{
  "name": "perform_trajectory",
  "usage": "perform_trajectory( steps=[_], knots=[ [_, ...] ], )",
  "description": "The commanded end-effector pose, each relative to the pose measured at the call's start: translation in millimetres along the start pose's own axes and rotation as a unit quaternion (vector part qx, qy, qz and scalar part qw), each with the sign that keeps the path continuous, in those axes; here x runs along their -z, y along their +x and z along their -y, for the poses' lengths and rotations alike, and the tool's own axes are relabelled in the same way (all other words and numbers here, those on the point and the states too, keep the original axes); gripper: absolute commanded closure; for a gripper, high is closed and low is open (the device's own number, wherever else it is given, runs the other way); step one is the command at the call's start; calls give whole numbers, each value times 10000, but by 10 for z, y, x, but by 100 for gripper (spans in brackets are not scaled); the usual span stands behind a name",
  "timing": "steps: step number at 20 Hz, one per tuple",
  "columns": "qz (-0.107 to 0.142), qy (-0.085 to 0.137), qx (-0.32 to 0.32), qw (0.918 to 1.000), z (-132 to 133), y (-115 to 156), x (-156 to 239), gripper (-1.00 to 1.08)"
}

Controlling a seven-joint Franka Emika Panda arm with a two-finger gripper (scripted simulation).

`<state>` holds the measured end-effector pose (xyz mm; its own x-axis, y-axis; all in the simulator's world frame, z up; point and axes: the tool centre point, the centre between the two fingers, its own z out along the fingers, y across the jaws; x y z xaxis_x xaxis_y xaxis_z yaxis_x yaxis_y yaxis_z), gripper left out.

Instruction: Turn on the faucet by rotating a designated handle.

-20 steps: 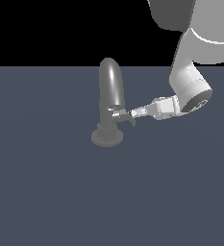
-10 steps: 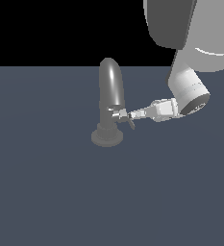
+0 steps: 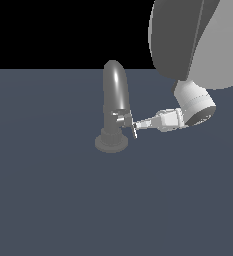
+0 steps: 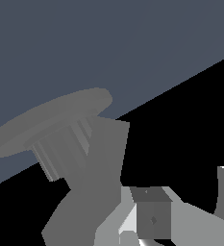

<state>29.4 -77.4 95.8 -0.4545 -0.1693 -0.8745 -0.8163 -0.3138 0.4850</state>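
tall glossy grey faucet (image 3: pixel 115 95) upright on round stepped base; short silver lever handle (image 3: pixel 123 119) at lower body. my white gripper (image 3: pixel 135 127) touching handle, jaw state unclear.

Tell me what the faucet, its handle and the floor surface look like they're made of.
The faucet: polished grey metal by its look, with a bright streak on the spout. The handle: silver-grey, likely metal too, though too small to be sure. The floor surface: flat matte slate-blue with no texture or reflection; its material cannot be told.
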Motion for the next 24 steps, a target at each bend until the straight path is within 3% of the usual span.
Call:
perform_trajectory(
  steps=[1,24],
  knots=[
    [-7,98,-75,9999,157,157,-41,108],
    [37,114,-216,9997,404,438,-39,108]
  ],
)
